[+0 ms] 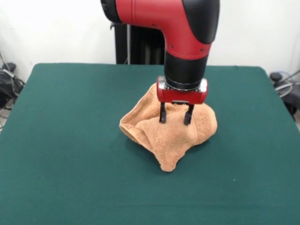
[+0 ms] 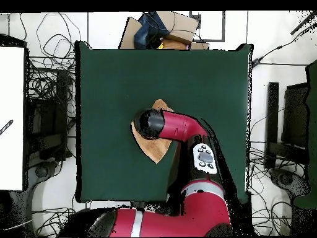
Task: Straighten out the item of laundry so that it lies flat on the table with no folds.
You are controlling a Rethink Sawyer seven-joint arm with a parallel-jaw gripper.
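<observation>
Towel [image 1: 171,133] bunched on table [image 1: 70,154], near table's middle. Gripper [image 1: 176,118] directly above towel, fingers spread, tips touching towel's upper surface. In overhead view, arm [image 2: 176,127] covers most of towel [image 2: 155,149]; towel edges show left of arm.

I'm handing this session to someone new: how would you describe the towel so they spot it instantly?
Find the dark green table. Near its middle, directly under the red arm's gripper, sits the towel: a light orange-tan terry cloth bunched into a crumpled mound. It is the only thing lying on the green surface.
</observation>
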